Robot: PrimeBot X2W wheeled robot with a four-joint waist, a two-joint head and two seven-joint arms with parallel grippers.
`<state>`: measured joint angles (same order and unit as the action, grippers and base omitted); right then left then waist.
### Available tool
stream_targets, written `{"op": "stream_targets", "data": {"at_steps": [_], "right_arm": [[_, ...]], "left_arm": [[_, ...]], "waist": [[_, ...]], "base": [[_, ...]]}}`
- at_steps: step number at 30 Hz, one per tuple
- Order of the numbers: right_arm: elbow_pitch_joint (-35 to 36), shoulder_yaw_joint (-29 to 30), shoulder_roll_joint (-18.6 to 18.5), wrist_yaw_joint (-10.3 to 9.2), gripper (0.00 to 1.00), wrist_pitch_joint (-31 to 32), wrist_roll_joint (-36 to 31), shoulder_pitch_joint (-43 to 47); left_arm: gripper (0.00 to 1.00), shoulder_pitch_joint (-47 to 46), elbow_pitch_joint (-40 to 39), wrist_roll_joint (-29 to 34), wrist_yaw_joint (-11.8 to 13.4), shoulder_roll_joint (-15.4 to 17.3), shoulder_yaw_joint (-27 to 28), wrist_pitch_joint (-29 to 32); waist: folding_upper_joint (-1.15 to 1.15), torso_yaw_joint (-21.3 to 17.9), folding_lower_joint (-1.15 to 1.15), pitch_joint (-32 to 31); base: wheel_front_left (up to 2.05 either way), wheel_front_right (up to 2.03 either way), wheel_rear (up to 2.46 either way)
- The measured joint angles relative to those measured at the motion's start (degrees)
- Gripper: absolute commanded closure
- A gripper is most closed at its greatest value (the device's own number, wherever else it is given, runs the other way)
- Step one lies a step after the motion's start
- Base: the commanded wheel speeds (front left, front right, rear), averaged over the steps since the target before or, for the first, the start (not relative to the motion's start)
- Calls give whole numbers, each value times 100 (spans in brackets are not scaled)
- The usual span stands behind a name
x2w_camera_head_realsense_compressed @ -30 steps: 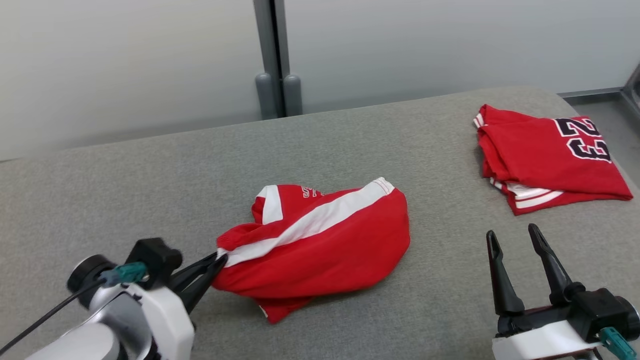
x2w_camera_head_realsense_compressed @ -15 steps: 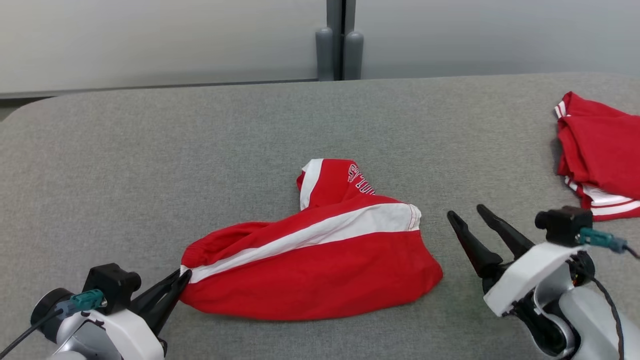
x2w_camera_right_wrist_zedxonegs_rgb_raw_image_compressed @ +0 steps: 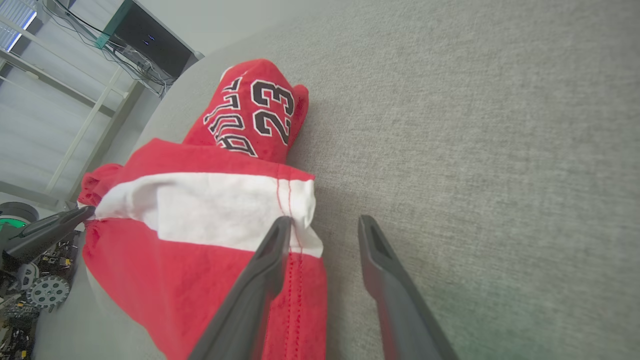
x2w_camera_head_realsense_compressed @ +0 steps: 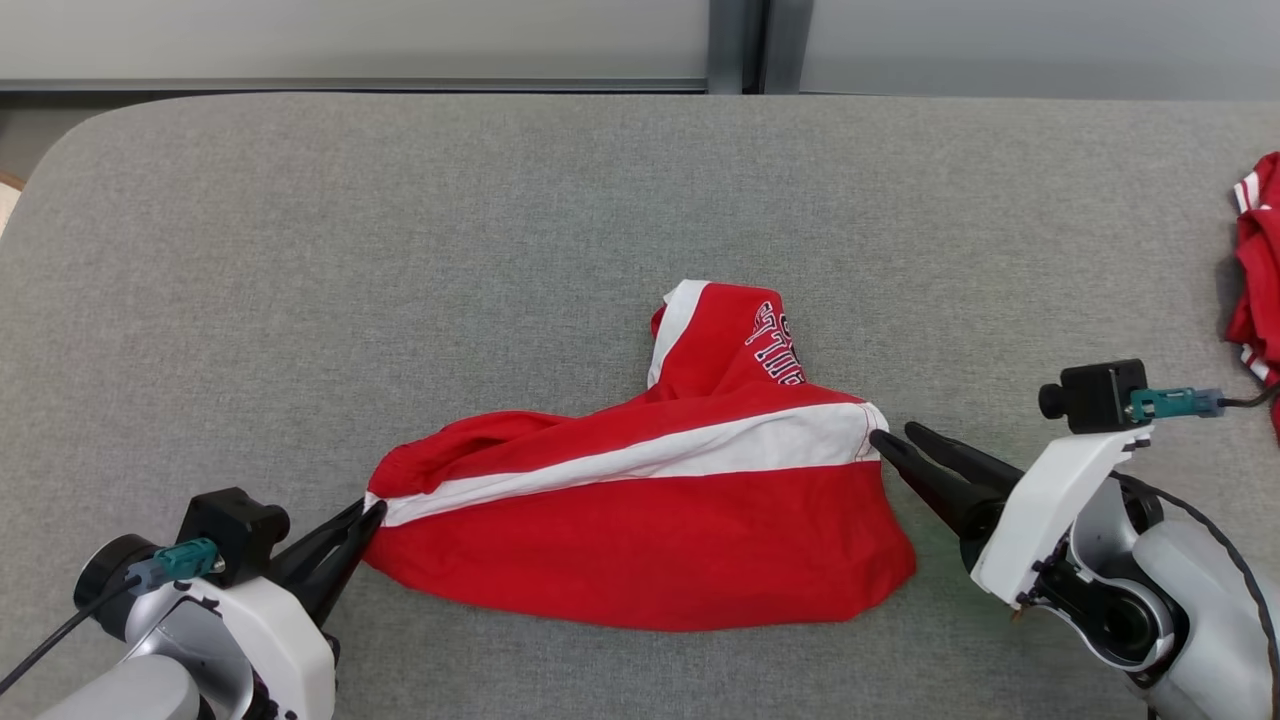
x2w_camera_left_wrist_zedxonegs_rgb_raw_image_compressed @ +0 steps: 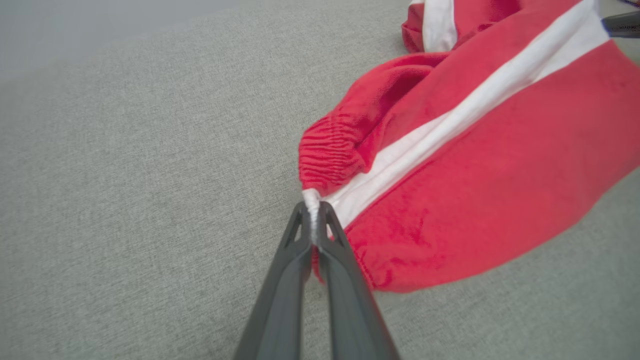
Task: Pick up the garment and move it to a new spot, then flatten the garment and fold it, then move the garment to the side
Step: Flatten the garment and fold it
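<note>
- The garment (x2w_camera_head_realsense_compressed: 650, 540), a red pair of shorts with a broad white stripe, lies crumpled on the gray tabletop (x2w_camera_head_realsense_compressed: 400, 250), about midway across it and toward the near side.
- The stripe runs the length of the garment, from its low left corner up to its right corner.
- A bunched part sticks out at the back of the garment. It carries dark lettering and, in the right wrist view, the number 23.
- The left gripper (x2w_camera_head_realsense_compressed: 370, 510) is at the garment's left corner. In the left wrist view its jaws are clenched on the white end of the stripe, just beside the gathered elastic band, with the cloth pinched between the tips (x2w_camera_left_wrist_zedxonegs_rgb_raw_image_compressed: 313, 207).
- The right gripper (x2w_camera_head_realsense_compressed: 893, 435) is at the garment's right corner, where the stripe meets the stitched hem.
- In the right wrist view the right gripper (x2w_camera_right_wrist_zedxonegs_rgb_raw_image_compressed: 325, 222) has its jaws apart, not clamped. One lies over the hem at the stripe, the other over bare tabletop just beside the cloth. The cloth's edge falls in the gap between them.
- The left gripper holds the garment's left end up off the tabletop, while the rest lies on it, with slack folds in its upper left part.
- A second red garment (x2w_camera_head_realsense_compressed: 1258, 260) with white trim lies at the far right edge of the tabletop, well apart from the shorts.
- Beyond the tabletop's back edge stands a pale wall (x2w_camera_head_realsense_compressed: 350, 40) with a dark upright post.
</note>
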<state>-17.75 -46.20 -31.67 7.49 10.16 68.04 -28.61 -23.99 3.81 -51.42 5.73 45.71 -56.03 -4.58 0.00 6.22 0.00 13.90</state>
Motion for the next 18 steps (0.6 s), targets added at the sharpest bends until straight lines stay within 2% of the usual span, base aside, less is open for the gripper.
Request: {"op": "stream_targets", "data": {"at_steps": [2, 3, 5, 7, 8, 13, 18], "right_arm": [[7, -146, -15, 0, 38, 0, 107, -88], [20, -218, -20, 0, 51, -16, 155, -128], [43, -347, -27, 0, 66, -71, 235, -202], [70, -476, -59, 0, 97, -130, 318, -253], [99, -532, -65, 0, 100, -175, 377, -265], [211, -717, -156, 0, 100, -444, 655, -327], [398, -777, -369, 0, 100, -1005, 855, -453]], "left_arm": [[100, -8, 66, 9, -22, -29, -9, -4], [100, -9, 91, 24, -41, -51, -13, -20], [100, -31, 132, 43, -54, -83, -21, -23], [100, -73, 166, 48, -62, -105, -27, -27], [100, -88, 182, 48, -64, -113, -27, -33], [100, -96, 248, 48, -96, -115, -31, -58], [100, -150, 155, 98, -170, -66, 26, -224]], "waist": [[0, 34, 0, 41], [0, 47, 0, 57], [0, 67, 0, 82], [0, 78, 0, 94], [0, 78, 0, 94], [0, 46, 0, 40], [0, -75, 0, -80]], "base": [[0, 0, 0], [0, 0, 0], [0, 0, 0], [0, 0, 0], [0, 0, 0], [0, 0, 0], [0, 0, 0]]}}
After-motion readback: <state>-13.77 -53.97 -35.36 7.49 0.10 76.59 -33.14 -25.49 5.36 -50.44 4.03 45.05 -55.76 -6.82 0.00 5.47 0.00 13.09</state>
